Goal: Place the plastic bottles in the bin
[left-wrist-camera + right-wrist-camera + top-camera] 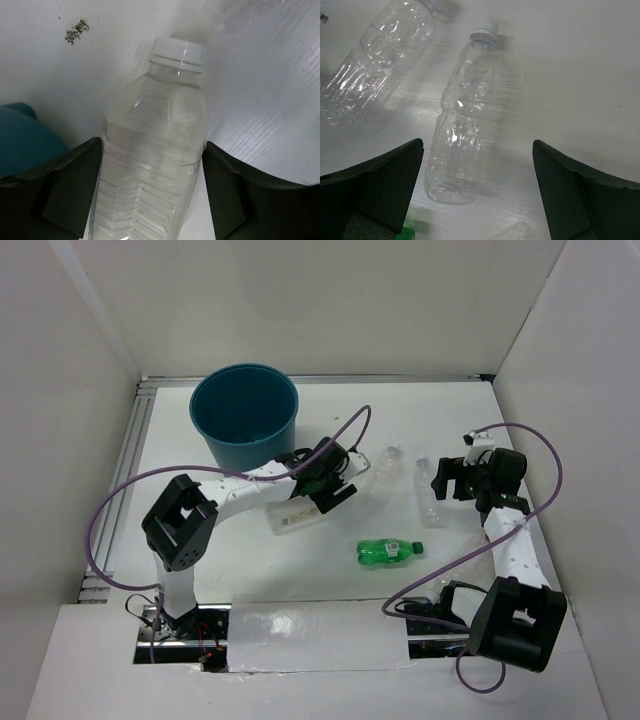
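Observation:
The teal bin (pixel 245 415) stands at the back left. My left gripper (pixel 333 490) is shut on a clear bottle (pixel 155 150) with a white cap; both fingers press its sides, and it lies low over the table (pixel 298 513). My right gripper (pixel 443 480) is open and hovers over another clear, white-capped bottle (pixel 465 125), which lies flat (pixel 430 498) and mostly toward the left finger. A third clear bottle (pixel 382 476) lies between the two grippers (pixel 375 65). A green labelled bottle (pixel 390 552) lies nearer the arm bases.
White walls close in the table on the left, back and right. A metal rail (pixel 140 440) runs along the left edge. Purple cables (pixel 350 430) loop over both arms. A small dark speck (pixel 76 31) marks the table surface.

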Robot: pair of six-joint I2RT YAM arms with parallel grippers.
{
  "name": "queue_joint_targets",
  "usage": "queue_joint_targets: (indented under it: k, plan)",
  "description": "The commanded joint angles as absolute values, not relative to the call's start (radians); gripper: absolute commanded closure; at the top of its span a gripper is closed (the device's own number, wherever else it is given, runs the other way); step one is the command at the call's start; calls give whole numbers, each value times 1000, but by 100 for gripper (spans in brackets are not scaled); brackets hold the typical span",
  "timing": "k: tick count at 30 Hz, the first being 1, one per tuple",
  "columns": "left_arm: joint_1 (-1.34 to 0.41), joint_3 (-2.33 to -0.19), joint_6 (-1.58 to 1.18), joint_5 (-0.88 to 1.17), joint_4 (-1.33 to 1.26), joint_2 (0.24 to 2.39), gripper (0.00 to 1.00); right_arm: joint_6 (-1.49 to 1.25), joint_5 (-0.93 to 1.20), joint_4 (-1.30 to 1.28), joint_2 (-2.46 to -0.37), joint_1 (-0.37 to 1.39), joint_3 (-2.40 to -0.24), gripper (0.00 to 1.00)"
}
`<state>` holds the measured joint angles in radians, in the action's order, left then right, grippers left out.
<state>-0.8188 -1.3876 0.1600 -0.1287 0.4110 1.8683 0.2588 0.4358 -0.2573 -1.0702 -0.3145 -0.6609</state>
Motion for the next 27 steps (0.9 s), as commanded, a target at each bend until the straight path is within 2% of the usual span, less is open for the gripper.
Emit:
queue_joint_targets:
  k: [1, 2, 3, 4, 12, 17, 22, 25, 27]
  plan:
    - [-830, -1378, 155, -35, 495, 1907, 58, 276, 486, -268, -1080, -321, -676, 4]
    - [-830, -1391, 146, -25, 505, 1907, 69, 276, 486, -278, -1080, -321, -676, 4]
    - [-839, -1403, 146, -25, 518, 1896, 90, 276, 486, -278, -1080, -321, -676, 4]
    - [-853, -1404, 146, -25, 518, 1878, 100, 276, 486, -278, -1089, -321, -676, 4]
    - [-900, -1583, 84, -74, 561, 1735, 100, 276, 495, -278, -1089, -321, -676, 4]
    - [-900, -1791, 63, -98, 571, 1646, 100, 276, 495, -278, -1098, -321, -676, 4]
    - [-855, -1940, 5, -54, 467, 1566, 100, 276, 495, -278, -1098, -321, -676, 5]
    - [-801, -1950, -40, -6, 366, 1508, 100, 276, 495, -278, -1098, -321, -676, 6]
    - [-756, -1941, -51, -27, 312, 1482, 100, 285, 506, -278, -1098, -321, -676, 11]
